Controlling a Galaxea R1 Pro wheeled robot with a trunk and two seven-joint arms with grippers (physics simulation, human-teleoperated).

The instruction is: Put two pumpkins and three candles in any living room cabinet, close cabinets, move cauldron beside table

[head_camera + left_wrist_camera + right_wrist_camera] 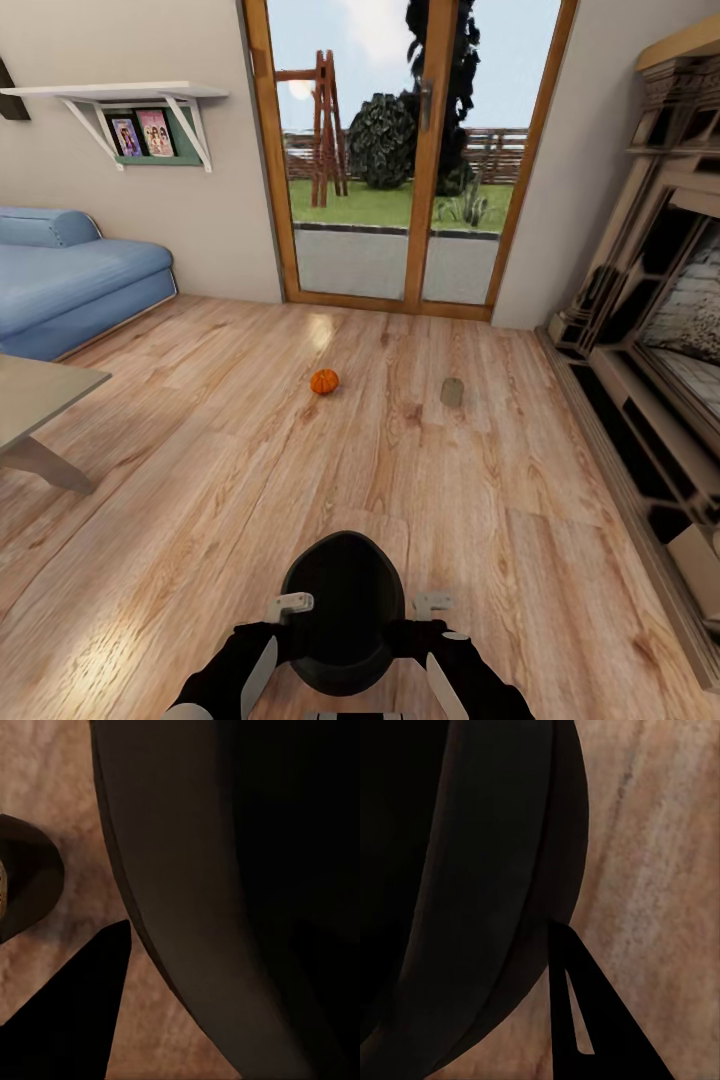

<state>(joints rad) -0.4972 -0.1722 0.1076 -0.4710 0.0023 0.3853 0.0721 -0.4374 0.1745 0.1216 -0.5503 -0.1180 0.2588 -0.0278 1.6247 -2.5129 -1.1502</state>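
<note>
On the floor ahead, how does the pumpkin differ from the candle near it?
The pumpkin is bright orange; the candle is dull grey-brown. The pumpkin is round and ribbed, the candle a squat cylinder. The pumpkin lies toward the sofa side, the candle toward the fireplace surround. Both rest apart on the bare wood floor, before the glass doors.

An orange pumpkin (324, 381) and a grey-brown candle (452, 392) sit apart on the wood floor (200, 520).

Bright orange pumpkin (324, 381) is popping against the light-brown grained wood floor (200, 500); cauldron (342, 610) is looking black, sofa (70, 280) blue.
</note>
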